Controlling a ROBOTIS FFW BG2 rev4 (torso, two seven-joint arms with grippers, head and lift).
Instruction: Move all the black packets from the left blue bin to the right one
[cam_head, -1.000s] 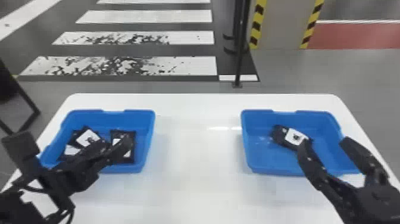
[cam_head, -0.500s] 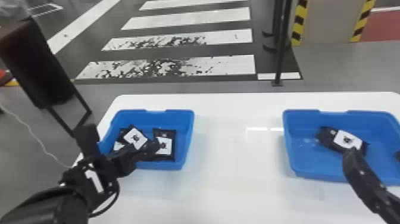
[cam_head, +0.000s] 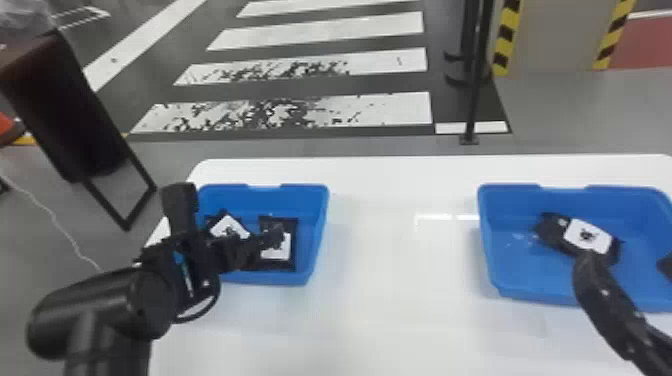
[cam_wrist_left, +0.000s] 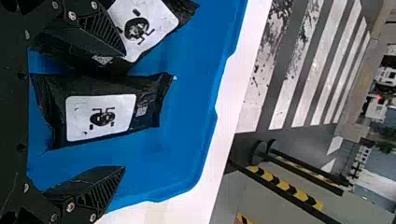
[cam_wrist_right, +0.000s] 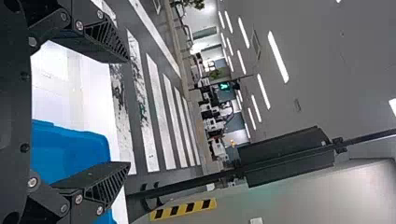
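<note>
The left pincer (cam_head: 229, 210) is over the left blue bin (cam_head: 306, 200), its two fingers spread. Two black packets with white labels show in that bin: one (cam_head: 287, 227) lies toward its right side, and the left wrist view shows it in the gap between the fingers, not pinched. The other (cam_head: 227, 223) lies slanted just to its left, partly behind a finger in the left wrist view.

The right pincer (cam_head: 627, 259) is by the near part of the right blue bin (cam_head: 492, 245), spread too, with nothing pinched. One more black packet (cam_head: 585, 235) lies slanted in this bin, label up, beyond the pincer.

Both bins stand on the white desk (cam_head: 390, 300), well apart. Beyond its far edge are a dark pole (cam_head: 475, 90) and a striped crossing (cam_head: 350, 112) on the floor.
</note>
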